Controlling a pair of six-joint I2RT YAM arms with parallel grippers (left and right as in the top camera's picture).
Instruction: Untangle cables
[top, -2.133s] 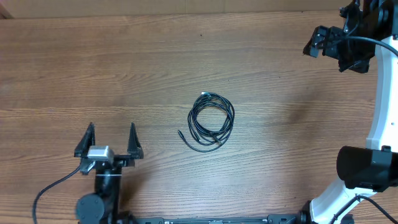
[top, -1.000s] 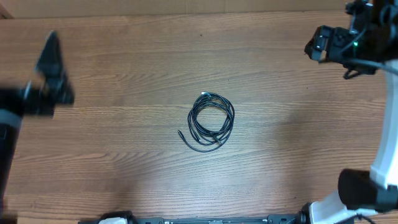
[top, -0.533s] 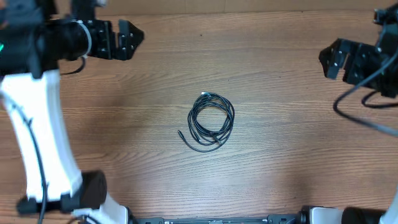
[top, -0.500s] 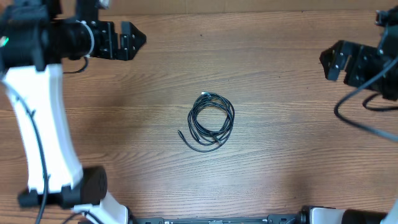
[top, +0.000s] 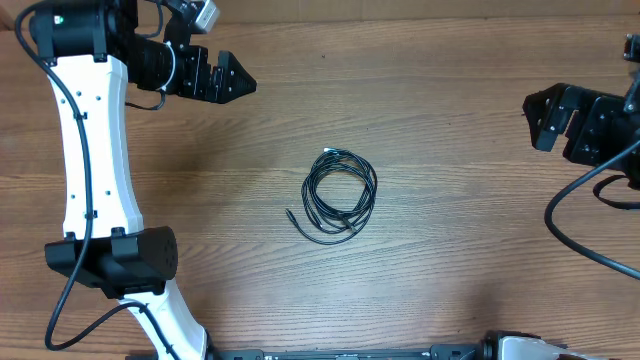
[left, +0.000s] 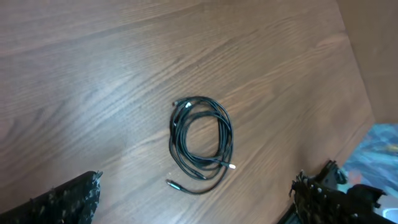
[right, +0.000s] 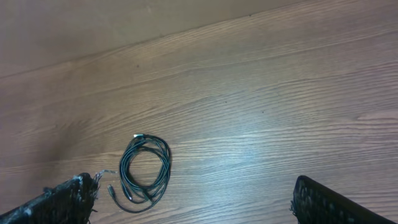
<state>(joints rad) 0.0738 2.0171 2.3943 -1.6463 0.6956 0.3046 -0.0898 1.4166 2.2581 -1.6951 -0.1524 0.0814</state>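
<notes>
The cables (top: 371, 190) lie as one small black coil on the middle of the wooden table, with a loose plug end trailing at its lower left. The left wrist view shows the cables (left: 227, 134) below the camera, and the right wrist view shows the cables (right: 166, 165) at lower left. My left gripper (top: 228, 78) hovers open over the rear left of the table, well away from the coil. My right gripper (top: 550, 120) hangs open near the right edge, equally far off. Nothing sits between the left fingers (left: 68, 199) or the right fingers (right: 329, 202).
The left arm's white link (top: 95, 170) and black base joint (top: 115, 260) stand over the table's left side. A thick black arm wire (top: 575, 235) loops at the right edge. The table's back edge (top: 400, 18) runs along the top.
My left arm has swung up from the front left to the rear left and now points right. The right gripper has moved up and right. The coil has not moved.
</notes>
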